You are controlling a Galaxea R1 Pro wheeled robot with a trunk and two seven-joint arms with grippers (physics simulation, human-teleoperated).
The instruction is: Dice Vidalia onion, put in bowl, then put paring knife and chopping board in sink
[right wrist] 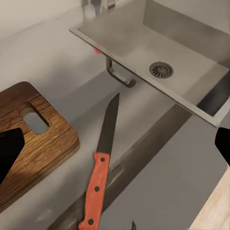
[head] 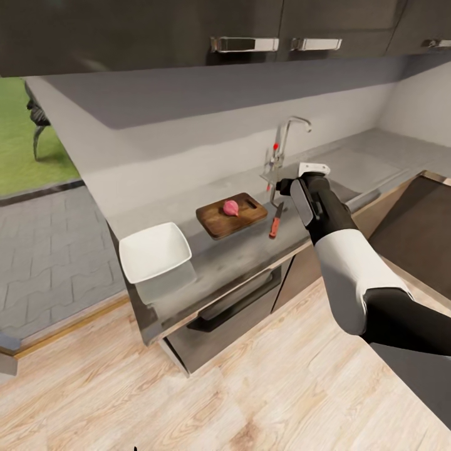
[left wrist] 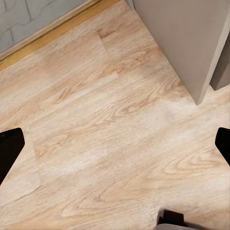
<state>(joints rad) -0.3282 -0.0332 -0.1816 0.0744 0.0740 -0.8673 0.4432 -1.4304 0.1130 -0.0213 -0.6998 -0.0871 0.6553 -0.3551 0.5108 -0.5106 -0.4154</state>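
Observation:
The pink Vidalia onion [head: 231, 207] lies on the brown chopping board [head: 232, 215] on the grey countertop [head: 219, 263]. The red-handled paring knife [head: 275, 222] lies on the counter just right of the board, blade pointing toward the tap [head: 285, 144]. My right gripper [head: 283, 187] hovers above the knife, open and holding nothing. In the right wrist view the knife [right wrist: 100, 179] sits between the board's slotted end [right wrist: 33, 139] and the sink [right wrist: 191, 57], under the open gripper [right wrist: 115, 148]. The white bowl [head: 155, 254] stands at the counter's left end. My left gripper [left wrist: 115, 146] is open over the floor.
Dark wall cabinets [head: 244, 37] hang above the counter, and dark drawers [head: 238, 307] sit below it. A dark surface [head: 413, 232] lies to the right of my arm. Wooden floor [left wrist: 105, 124] and a grey cabinet panel [left wrist: 182, 38] appear in the left wrist view.

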